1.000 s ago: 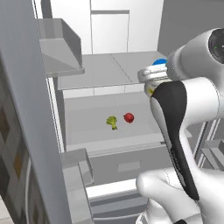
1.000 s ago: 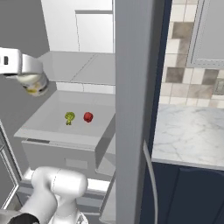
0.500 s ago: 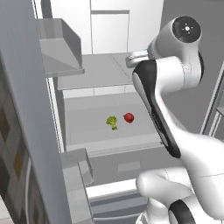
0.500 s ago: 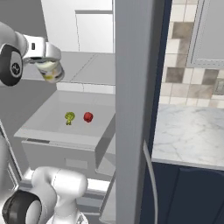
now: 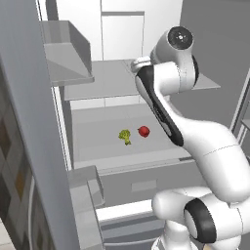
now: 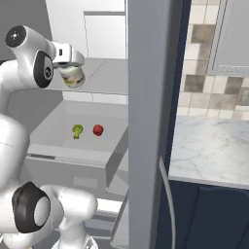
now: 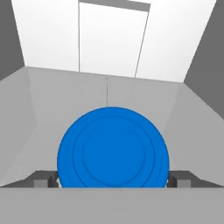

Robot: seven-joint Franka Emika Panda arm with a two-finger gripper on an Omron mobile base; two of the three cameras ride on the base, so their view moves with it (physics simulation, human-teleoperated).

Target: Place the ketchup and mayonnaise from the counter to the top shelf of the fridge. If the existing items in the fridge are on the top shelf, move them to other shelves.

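Note:
My gripper [image 7: 112, 178] is shut on the mayonnaise [image 7: 113, 148], whose round blue lid sits between the two fingertips. In the right base view the pale jar [image 6: 73, 78] hangs under the hand at the front of the fridge's top shelf [image 6: 104, 78], a little above it. The same shelf [image 5: 97, 80] runs behind my arm in the left base view. The existing items, a yellow-green floret [image 5: 125, 136] and a small red ball [image 5: 143, 131], lie side by side on the shelf below. The ketchup is out of view. The marble counter [image 6: 214, 151] lies to the right.
The open fridge door [image 6: 146, 121] stands edge-on between the fridge interior and the counter. Grey door bins [image 5: 68, 49] jut out at the left of the opening. A drawer front [image 5: 136, 183] closes the fridge below the lower shelf.
My arm has swung from the right side of the fridge opening inward and up, carrying the jar to the top shelf's level. The floret and the red ball have stayed put.

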